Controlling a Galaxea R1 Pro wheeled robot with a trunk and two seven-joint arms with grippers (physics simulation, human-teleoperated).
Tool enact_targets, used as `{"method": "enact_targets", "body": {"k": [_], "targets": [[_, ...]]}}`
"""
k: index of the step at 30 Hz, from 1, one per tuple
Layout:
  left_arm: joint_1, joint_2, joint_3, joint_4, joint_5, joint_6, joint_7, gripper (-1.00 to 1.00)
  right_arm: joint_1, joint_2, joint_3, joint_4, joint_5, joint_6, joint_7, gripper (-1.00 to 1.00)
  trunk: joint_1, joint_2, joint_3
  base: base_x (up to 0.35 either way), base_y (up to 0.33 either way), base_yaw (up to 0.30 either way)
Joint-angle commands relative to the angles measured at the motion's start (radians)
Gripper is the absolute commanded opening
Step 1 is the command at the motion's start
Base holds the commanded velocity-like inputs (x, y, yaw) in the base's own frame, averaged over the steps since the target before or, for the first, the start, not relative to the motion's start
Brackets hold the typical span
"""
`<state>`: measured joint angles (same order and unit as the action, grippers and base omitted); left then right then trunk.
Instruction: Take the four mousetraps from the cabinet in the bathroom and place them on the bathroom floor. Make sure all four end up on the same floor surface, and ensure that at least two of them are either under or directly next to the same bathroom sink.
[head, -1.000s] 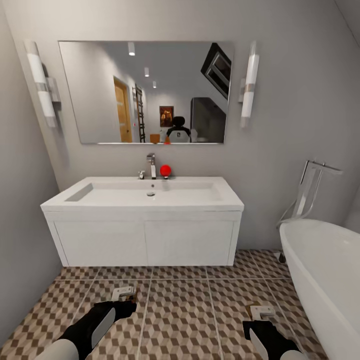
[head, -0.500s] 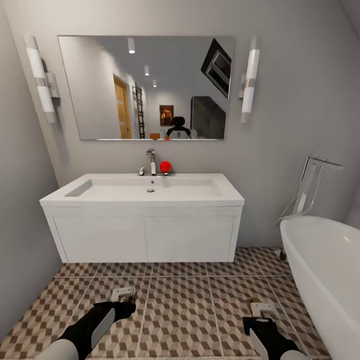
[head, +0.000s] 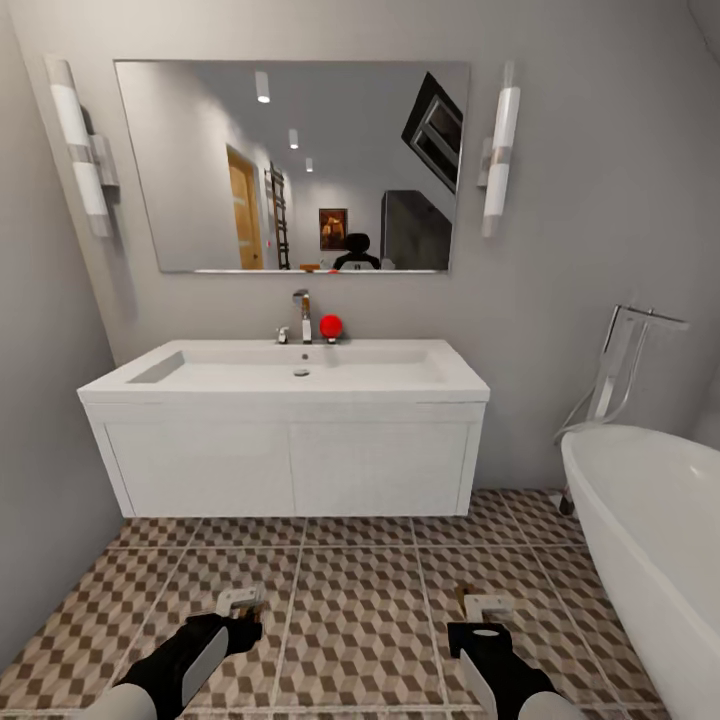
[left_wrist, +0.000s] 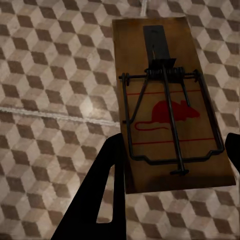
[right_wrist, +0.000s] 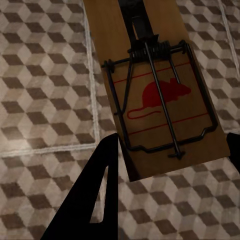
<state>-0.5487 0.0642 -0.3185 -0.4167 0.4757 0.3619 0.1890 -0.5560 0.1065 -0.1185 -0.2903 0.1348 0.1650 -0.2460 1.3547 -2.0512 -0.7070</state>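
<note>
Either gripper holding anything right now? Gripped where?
Both. Left gripper holds a mousetrap by the near end of its board; right gripper holds another mousetrap the same way.

A home bathroom: sink (head: 284, 385), mirror (head: 290, 165), tub (head: 650, 540).

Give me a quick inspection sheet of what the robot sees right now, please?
Surface: cube-pattern tiled floor, bare in front of the vanity.
Job's things: one mousetrap in the left gripper, another mousetrap in the right gripper, both above the tiles; sink straight ahead.
Clutter: red ball beside the tap.
Grippers: each shut on its trap.
Cables: nothing seen.
Surroundings: mirror, two wall lights, bathtub.
</note>
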Motion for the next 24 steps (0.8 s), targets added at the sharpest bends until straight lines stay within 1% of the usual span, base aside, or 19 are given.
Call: {"method": "enact_targets", "body": {"k": [1,6,14,20,24], "targets": [[0.0,0.003,-0.008,0.002,0.009,0.003,0.01,-1.0,0.0,0.002,-0.007,-0.002,0.009,0.003,-0.001,-1.0,0.004,-0.008,-0.004,0.0,0.0,0.0],[0.0,0.005,-0.008,0.017,0.006,0.001,0.01,-1.0,-0.001,0.002,-0.006,0.0,0.007,-0.026,-0.001,-1.0,0.023,-0.043,-0.02,0.0,0.0,0.0],[0.0,0.007,-0.008,0.02,0.004,-0.002,0.01,-1.0,-0.001,-0.001,-0.006,0.0,0.006,-0.042,-0.001,-1.0,0.054,-0.099,-0.045,0.0,0.0,0.0],[0.0,0.008,-0.008,0.019,0.004,-0.046,0.009,-1.0,0.0,-0.003,-0.006,0.0,0.006,-0.05,-0.001,-1.0,0.077,-0.141,-0.064,0.0,0.0,0.0],[0.0,0.008,-0.008,0.019,0.004,-0.057,0.009,-1.0,-0.001,-0.004,-0.006,0.0,0.005,-0.051,-0.001,-1.0,0.092,-0.169,-0.076,0.0,0.0,0.0]]}}
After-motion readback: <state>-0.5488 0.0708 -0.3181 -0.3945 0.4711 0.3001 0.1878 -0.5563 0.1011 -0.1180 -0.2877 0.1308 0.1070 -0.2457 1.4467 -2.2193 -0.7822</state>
